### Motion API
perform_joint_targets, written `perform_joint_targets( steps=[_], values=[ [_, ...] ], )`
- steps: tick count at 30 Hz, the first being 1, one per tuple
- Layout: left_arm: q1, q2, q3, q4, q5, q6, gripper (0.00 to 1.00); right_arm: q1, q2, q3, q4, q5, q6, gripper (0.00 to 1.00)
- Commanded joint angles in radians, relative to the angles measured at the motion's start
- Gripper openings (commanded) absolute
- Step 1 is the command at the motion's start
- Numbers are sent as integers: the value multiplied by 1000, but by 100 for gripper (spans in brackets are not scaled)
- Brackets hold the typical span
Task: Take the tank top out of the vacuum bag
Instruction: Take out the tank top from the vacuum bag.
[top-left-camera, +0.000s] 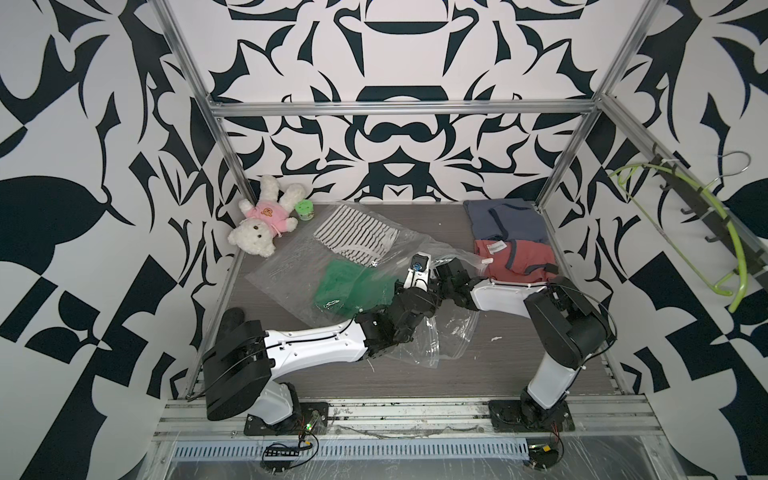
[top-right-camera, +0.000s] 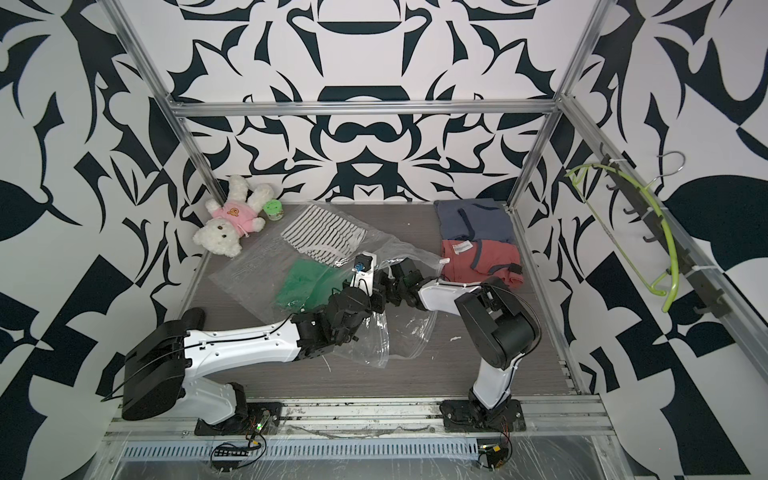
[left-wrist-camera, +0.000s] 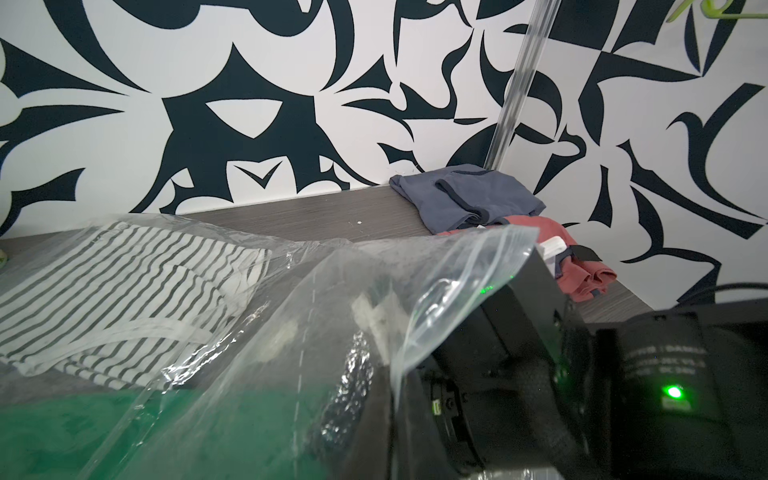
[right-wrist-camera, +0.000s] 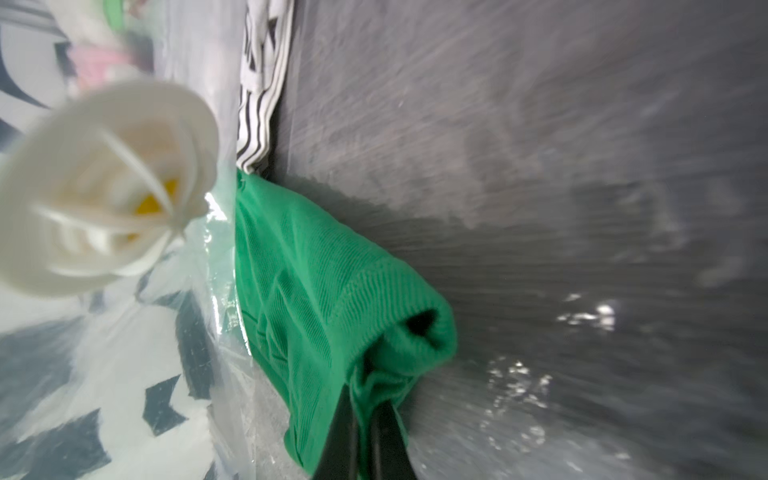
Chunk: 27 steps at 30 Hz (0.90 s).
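The top (right-wrist-camera: 324, 291) looked soft and light, inside the slippery bag (top-left-camera: 282, 270) on the table (top-left-camera: 498, 374). The right pincer (right-wrist-camera: 368, 399) pinched its thick hem, a good spot. The left pincer (top-left-camera: 420, 254) was closed on the bag's edge.

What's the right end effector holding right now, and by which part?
The right end effector is shut on the green top, pinching a bunched fold at its edge, inside the bag.

vacuum bag (top-left-camera: 282, 266): clear, crinkled, spread on table (top-left-camera: 498, 365), one end lifted.
tank top (top-left-camera: 349, 286): green, bunched, inside bag.
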<state>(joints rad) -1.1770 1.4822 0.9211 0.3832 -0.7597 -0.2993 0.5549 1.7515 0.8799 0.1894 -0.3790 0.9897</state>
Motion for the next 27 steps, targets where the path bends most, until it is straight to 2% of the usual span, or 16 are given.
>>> perform_joint_targets(
  steps=[1,7,14,22,27],
  values=[
    [7,15,2,0,-22,-11,0,4,-39,8,-17,4,-49,0],
    [7,15,-4,-19,-41,-20,0,-2,-176,-49,-161,141,-124,0],
    [21,42,12,-21,-24,-15,0,-25,-199,-49,-242,138,-128,0],
    [23,58,22,-50,-70,-47,0,-27,-259,-51,-286,193,-112,0],
    [25,56,31,-44,-69,-25,0,-32,-282,-51,-332,190,-123,0]
  ],
)
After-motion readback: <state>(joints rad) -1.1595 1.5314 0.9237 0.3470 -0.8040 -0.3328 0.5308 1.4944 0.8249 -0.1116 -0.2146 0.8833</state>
